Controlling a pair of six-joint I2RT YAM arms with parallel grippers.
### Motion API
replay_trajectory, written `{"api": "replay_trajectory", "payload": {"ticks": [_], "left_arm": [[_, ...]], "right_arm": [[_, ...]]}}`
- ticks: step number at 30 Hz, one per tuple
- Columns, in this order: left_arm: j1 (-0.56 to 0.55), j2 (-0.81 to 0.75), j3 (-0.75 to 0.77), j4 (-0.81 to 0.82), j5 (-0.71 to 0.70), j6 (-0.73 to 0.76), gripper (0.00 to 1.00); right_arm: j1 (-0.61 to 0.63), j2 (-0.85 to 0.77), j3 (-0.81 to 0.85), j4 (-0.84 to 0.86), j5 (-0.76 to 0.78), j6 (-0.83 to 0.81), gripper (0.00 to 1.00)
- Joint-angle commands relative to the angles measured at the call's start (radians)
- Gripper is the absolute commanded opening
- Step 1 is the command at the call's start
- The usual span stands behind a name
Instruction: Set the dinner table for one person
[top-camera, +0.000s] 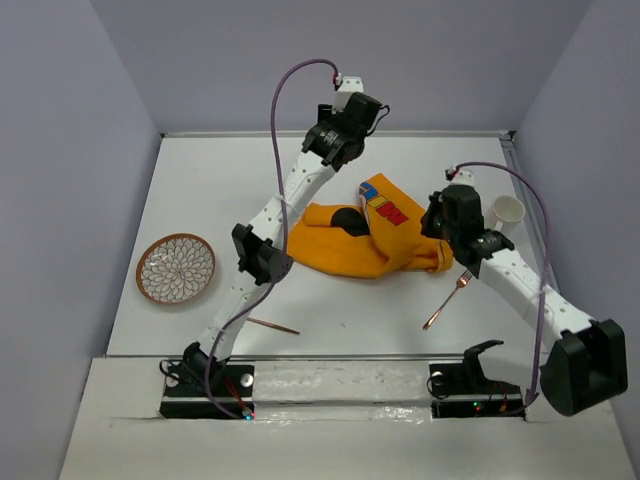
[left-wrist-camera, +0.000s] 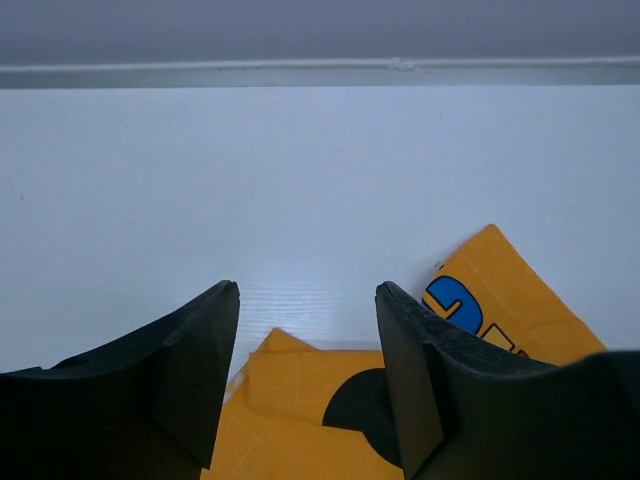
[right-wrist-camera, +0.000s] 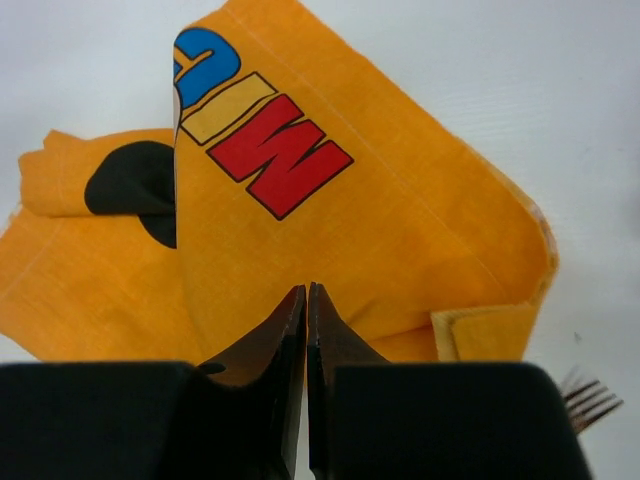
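Nearest the arm bases, a thin stick is seen lying on the white counter ahead of the left base. A fork is laid slantwise ahead of the right base, its tines pointed toward the far right. A little farther out, a patterned plate is set at the counter's left side, well apart from the rest. The counter itself is spread under everything, from the bases to the far wall. At its middle an orange mat is found crumpled and partly folded over itself, its long axis running roughly left to right. The right fingers are pressed together at the mat's right end, just beyond the fork's tines. No fold of cloth is pinched between them, and the mat itself lies below. A white cup is stood upright just to the right of that arm's wrist. Farthest out, the left fingers are held wide apart with nothing between them, beyond the mat's far edge, so that the mat lies on their near side and below. The right arm is thus judged the nearer to the mat. For the mat to be spread flat, the left fingers would probably have to be brought toward the near side and down onto a far corner.
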Motion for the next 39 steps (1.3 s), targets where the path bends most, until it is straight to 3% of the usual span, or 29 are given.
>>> {"api": "replay_trajectory", "payload": {"ticks": [1,5,11,14,17,19,20,21,22,23,24,25,26,31,36,39], "left_arm": [[0.094,0.023,-0.02,0.001,0.195,-0.092,0.63],[0.186,-0.026,0.002,0.043,0.295,-0.117,0.62],[0.272,-0.343,-0.086,0.167,0.409,-0.072,0.63],[0.258,-0.567,-0.194,0.237,0.415,-0.026,0.65],[0.196,-0.629,-0.3,0.248,0.398,-0.02,0.68],[0.15,-0.685,-0.536,0.295,0.358,-0.035,0.69],[0.108,-0.734,-0.85,0.369,0.35,-0.06,0.69],[0.105,-0.867,-1.026,0.617,0.428,-0.092,0.69],[0.117,-0.941,-1.207,0.764,0.486,-0.132,0.68],[0.164,-1.018,-1.494,0.89,0.529,-0.179,0.65],[0.186,-1.155,-1.606,1.114,0.55,-0.247,0.64],[0.212,-1.21,-1.755,1.186,0.548,-0.259,0.64],[0.212,-1.247,-1.784,1.211,0.541,-0.261,0.65],[0.214,-1.235,-1.87,1.175,0.542,-0.243,0.69],[0.212,-1.109,-1.969,1.205,0.521,-0.25,0.72],[0.211,-1.013,-1.992,1.227,0.485,-0.241,0.72]], "right_arm": [[0.004,0.16,0.156,0.025,-0.096,-0.066,0.11],[-0.014,0.312,0.265,0.027,-0.115,-0.087,0.17],[-0.05,0.518,0.4,0.039,-0.181,-0.127,0.29],[-0.061,0.64,0.499,0.041,-0.207,-0.129,0.3],[-0.071,0.775,0.635,0.041,-0.211,-0.129,0.32],[-0.071,0.843,0.745,0.038,-0.213,-0.129,0.32],[-0.071,0.907,0.782,0.032,-0.216,-0.129,0.33],[-0.071,0.94,0.818,0.019,-0.218,-0.127,0.34],[-0.071,0.969,0.85,0.015,-0.218,-0.124,0.36],[-0.071,1.025,0.908,0.01,-0.218,-0.129,0.39],[-0.071,1.053,0.937,-0.008,-0.205,-0.135,0.42],[-0.071,1.078,0.995,-0.02,-0.199,-0.147,0.47],[-0.071,1.102,1.023,-0.033,-0.193,-0.153,0.5],[-0.071,1.246,1.184,-0.103,-0.202,-0.15,0.6],[-0.062,1.348,1.304,-0.191,-0.158,-0.155,0.61],[-0.05,1.395,1.355,-0.234,-0.124,-0.166,0.56]]}}
